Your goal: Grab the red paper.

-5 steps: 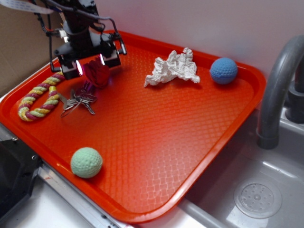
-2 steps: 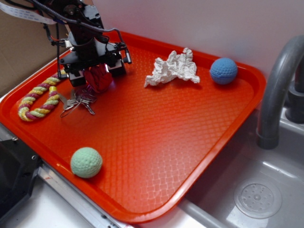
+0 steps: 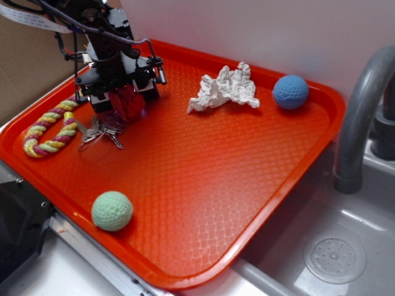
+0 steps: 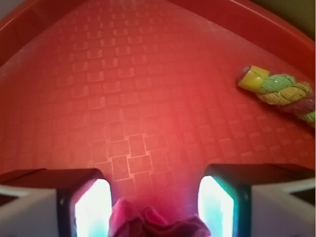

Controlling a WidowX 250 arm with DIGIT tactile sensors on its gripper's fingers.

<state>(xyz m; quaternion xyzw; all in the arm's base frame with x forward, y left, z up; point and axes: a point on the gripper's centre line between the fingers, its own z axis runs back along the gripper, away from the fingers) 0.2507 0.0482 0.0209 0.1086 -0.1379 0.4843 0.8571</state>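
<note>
Item: red paper (image 3: 126, 102), dark crimson wad, far-left part of orange tray (image 3: 203, 185). Held between the two pads of the tool (image 3: 121, 98); tool is set at a slight tilt over the wad so the pads bracket it on both sides.

Tool state: pads (image 4: 91, 210) lit, wad (image 4: 148, 222) seen between them in wrist view w/ a gap on the right side; grip judged closing, not yet firm. Cannot be told for certain.

Adjacent: key bunch (image 3: 102, 132) just near of wad, snag risk. Rope toy (image 3: 49, 126) to left.

Elsewhere on tray: white paper (image 3: 223, 88), blue ball (image 3: 291, 92) far; green ball (image 3: 112, 211) near. Well apart from grasp.
</note>
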